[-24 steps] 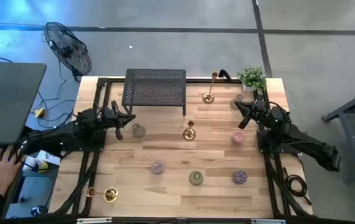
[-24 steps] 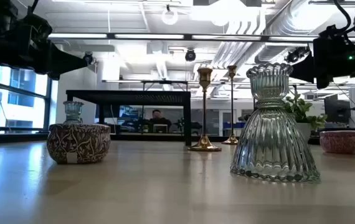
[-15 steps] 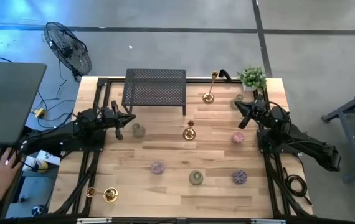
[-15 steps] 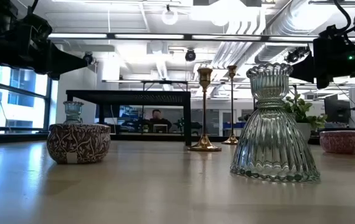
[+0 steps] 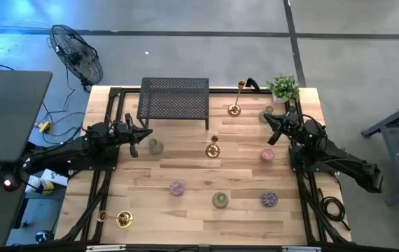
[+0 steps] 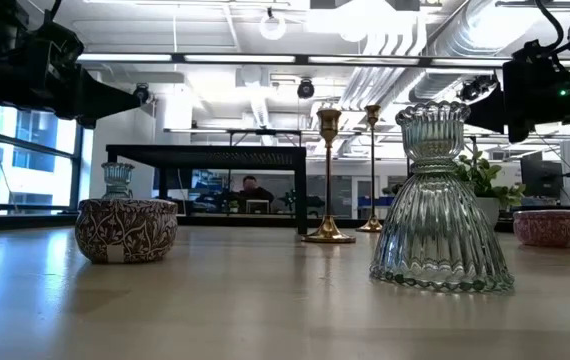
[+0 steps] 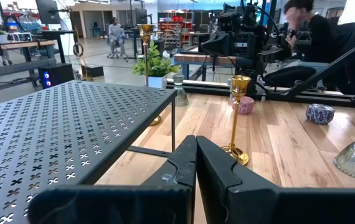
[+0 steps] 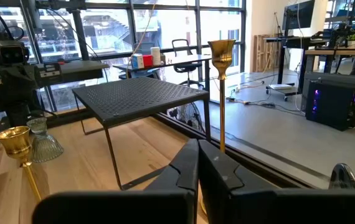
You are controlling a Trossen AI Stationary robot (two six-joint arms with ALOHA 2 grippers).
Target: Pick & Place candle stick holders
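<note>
Three gold candlesticks show in the high view: one upright at the far side (image 5: pixel 234 108), one upright mid-table (image 5: pixel 213 149), and one upright at the near left (image 5: pixel 122 219). Several small squat holders stand on their bases about the table: a pale glass one (image 5: pixel 156 146), a pink one (image 5: pixel 267 155), purple ones (image 5: pixel 178 187) (image 5: pixel 269 199) and a green one (image 5: pixel 220 200). My left gripper (image 5: pixel 141 133) is shut and empty above the table's left side, its fingers together in its wrist view (image 7: pixel 195 168). My right gripper (image 5: pixel 268 119) is shut and empty at the right (image 8: pixel 197 168).
A black mesh rack (image 5: pixel 173 100) stands at the far side, left of centre. A small potted plant (image 5: pixel 283 87) stands at the far right corner, with a pale glass holder (image 5: pixel 269 110) beside it. A fan (image 5: pixel 77 52) and a laptop (image 5: pixel 7 115) are off the table's left.
Both arms have kept still. A person's hand at the laptop beyond the table's left edge has drawn back out of view.
</note>
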